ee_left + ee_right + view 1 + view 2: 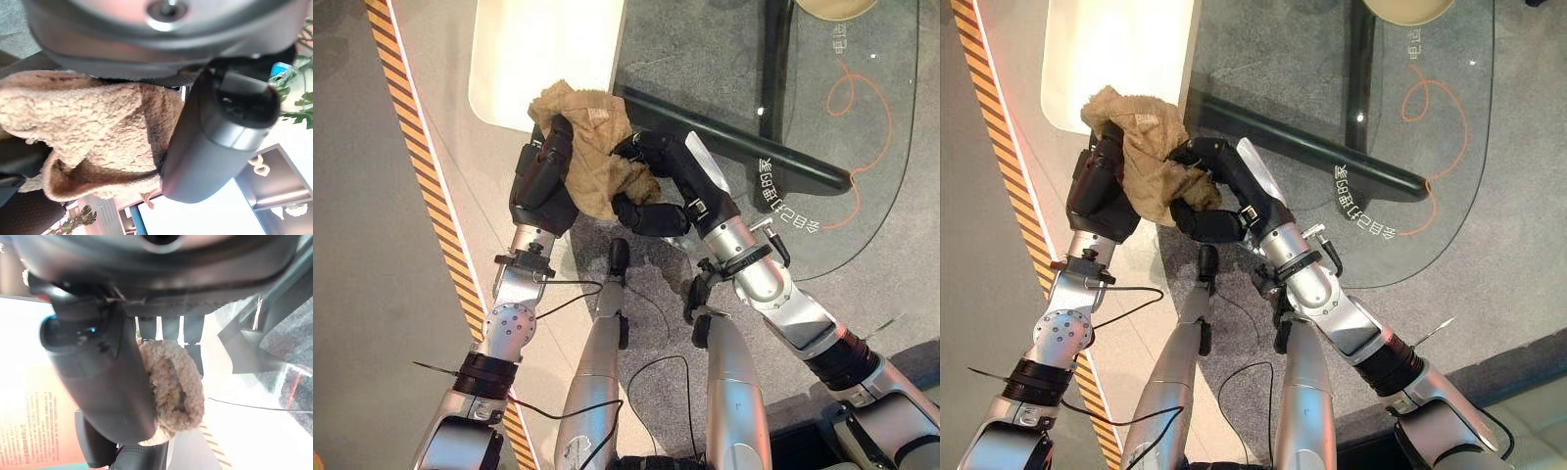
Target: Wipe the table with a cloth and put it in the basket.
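I see a tan cloth point(592, 147), nubbly and matt like fleece; the desk point(543, 49) is smooth, pale and faintly glossy; both hands look like dark smooth plastic

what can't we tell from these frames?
- Basket: no view lets me place it.
- Table: the eye views' top edge cuts it off, so wiped or not is unreadable.
- Cloth: bunched between left hand and right hand; its underside is hidden.

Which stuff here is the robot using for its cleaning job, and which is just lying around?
For the job: fuzzy tan cloth, gripped by left hand and right hand; white table.
Lying about: orange line printed on the glass; black metal bar.
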